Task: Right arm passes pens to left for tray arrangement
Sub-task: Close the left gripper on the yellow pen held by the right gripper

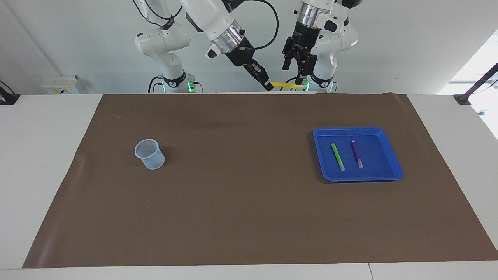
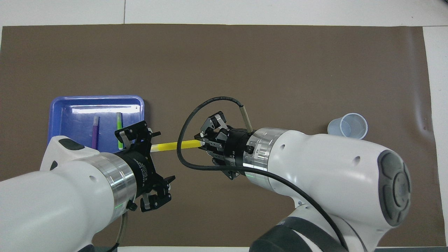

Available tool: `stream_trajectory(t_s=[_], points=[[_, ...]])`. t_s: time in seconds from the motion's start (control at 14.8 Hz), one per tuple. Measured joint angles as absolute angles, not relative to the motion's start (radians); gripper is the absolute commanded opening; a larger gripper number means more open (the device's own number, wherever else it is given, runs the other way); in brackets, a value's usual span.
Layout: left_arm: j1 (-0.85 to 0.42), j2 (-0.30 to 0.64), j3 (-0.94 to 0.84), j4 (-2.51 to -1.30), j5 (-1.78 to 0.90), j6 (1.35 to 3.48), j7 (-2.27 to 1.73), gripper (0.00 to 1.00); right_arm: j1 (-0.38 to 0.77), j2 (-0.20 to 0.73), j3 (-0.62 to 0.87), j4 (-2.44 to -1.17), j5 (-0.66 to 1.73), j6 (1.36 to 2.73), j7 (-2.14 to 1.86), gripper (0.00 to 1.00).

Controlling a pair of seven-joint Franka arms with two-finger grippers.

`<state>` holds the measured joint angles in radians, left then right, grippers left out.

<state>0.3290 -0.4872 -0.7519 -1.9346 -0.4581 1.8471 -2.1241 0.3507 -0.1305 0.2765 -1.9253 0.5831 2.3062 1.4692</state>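
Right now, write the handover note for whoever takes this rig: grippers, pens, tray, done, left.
Right gripper: shut on the yellow pen, raised over the middle of the table.
Left gripper: open at the pen's free end, not yet gripping.
Green pen and purple pen: lying side by side in the blue tray.
Cup: empty, toward the right arm's end.
Done: two pens placed.
Left: hand over the yellow pen, lay it in the tray.

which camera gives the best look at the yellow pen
The overhead view: the yellow pen stretches bare between both grippers. The facing view shows it small, against the arm bases.
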Motion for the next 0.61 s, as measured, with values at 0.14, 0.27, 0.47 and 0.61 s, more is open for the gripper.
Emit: stream_trajectory(t_s=[0.14, 0.27, 0.47, 0.61], points=[[0.319, -0.487, -0.752, -1.953, -0.458, 1.863, -2.125, 1.0, 0.351, -0.131, 0.295, -1.924, 0.583, 2.306, 1.48, 0.0], [0.308, -0.487, -0.752, -1.97, -0.458, 1.882, -2.126, 1.0, 0.351, -0.131, 0.304, -1.923, 0.583, 2.306, 1.482, 0.0], [0.305, -0.487, -0.752, -1.98, -0.458, 1.888, -2.126, 0.93, 0.351, -0.131, 0.305, -1.923, 0.583, 2.306, 1.482, 0.0], [0.305, -0.487, -0.752, -1.981, -0.458, 1.888, -2.124, 0.8, 0.351, -0.131, 0.305, -1.923, 0.583, 2.306, 1.482, 0.0]])
